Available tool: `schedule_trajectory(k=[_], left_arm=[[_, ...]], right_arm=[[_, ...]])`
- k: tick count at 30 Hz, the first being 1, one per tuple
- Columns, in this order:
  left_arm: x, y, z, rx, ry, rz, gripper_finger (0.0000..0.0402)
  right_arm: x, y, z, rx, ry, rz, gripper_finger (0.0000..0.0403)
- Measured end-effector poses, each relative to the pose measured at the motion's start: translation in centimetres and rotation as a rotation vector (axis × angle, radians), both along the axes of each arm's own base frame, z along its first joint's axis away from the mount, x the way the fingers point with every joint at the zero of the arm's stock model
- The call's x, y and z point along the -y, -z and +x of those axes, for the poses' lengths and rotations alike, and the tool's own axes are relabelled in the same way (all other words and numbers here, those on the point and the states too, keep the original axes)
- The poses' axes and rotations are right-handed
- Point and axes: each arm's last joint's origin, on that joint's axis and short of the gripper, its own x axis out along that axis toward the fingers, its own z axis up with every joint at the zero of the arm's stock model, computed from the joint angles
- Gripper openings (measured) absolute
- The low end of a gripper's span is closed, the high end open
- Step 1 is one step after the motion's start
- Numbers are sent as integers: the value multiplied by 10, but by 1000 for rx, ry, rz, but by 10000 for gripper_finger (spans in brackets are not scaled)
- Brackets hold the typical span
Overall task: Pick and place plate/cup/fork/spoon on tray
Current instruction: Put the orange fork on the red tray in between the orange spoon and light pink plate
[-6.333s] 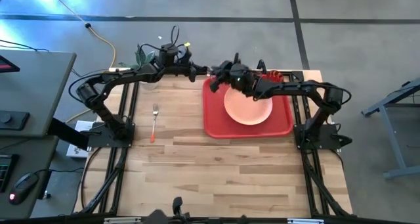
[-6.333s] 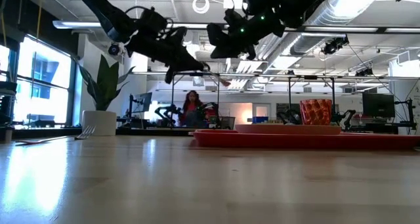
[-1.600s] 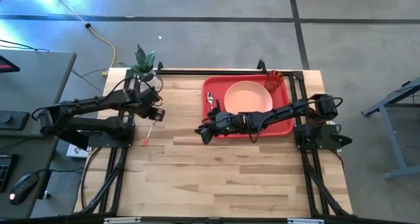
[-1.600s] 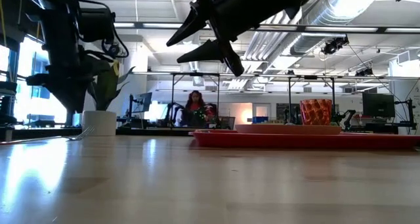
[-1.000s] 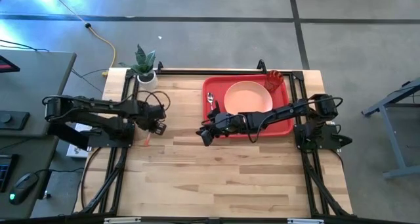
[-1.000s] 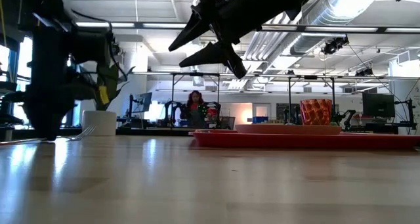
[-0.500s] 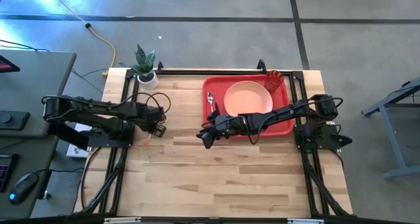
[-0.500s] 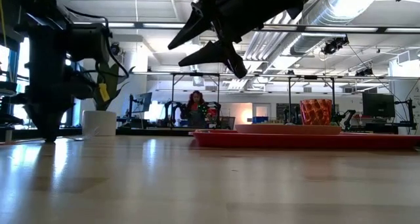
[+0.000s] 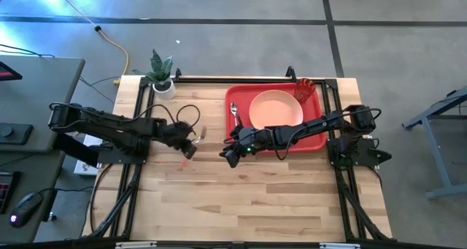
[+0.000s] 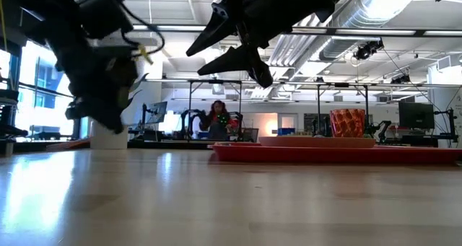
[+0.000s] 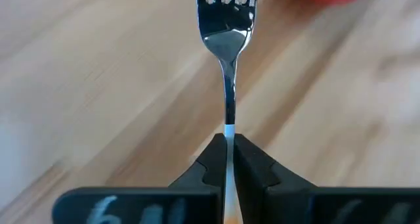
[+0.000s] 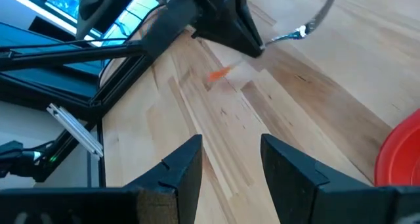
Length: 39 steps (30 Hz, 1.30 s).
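- The left pincer (image 9: 191, 137) is clamped on the fork (image 11: 227, 27) at its slim neck, tines pointing away from the wrist and the orange handle end (image 9: 185, 161) trailing at about 7 o'clock in the high view.
- The fork is held clear above the wooden tabletop (image 9: 248, 198), at 9 o'clock from the red tray (image 9: 315, 141) and well apart from it.
- The right pincer (image 9: 228, 155) hangs just off the tray's near-left corner, its two fingers (image 12: 187, 163) partly open and holding nothing.
- On the tray, the peach plate (image 9: 275, 107) fills the middle, the spoon (image 9: 234, 110) lies at 9 o'clock beside it, and the red cup (image 9: 304, 89) stands at 2 o'clock in the far corner.
- A potted plant (image 9: 161, 74) stands at the tabletop's far-left corner.
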Motion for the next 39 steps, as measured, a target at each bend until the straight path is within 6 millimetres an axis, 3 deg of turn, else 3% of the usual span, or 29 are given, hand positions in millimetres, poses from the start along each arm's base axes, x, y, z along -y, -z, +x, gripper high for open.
schedule_trajectory(k=[5, 12, 19, 26, 31, 39], left_arm=[[6, -15, 17, 235, 58, 75, 7], [14, -28, 27, 396, 95, 95, 7], [17, -33, 26, 354, 75, 133, 5], [22, -55, 36, 428, 107, 242, 4], [25, -60, 38, 428, 89, 351, 4], [29, -61, 36, 420, -9, 440, 3]], right_arm=[[1, 0, 0, -2, -18, 5, 146], [8, -15, -6, 24, -19, -17, 146], [18, -34, -17, 27, 30, -83, 146], [28, -28, -27, -99, 212, -132, 146], [28, -38, -21, 25, 188, -182, 163], [36, -51, -15, 157, 285, -254, 224]])
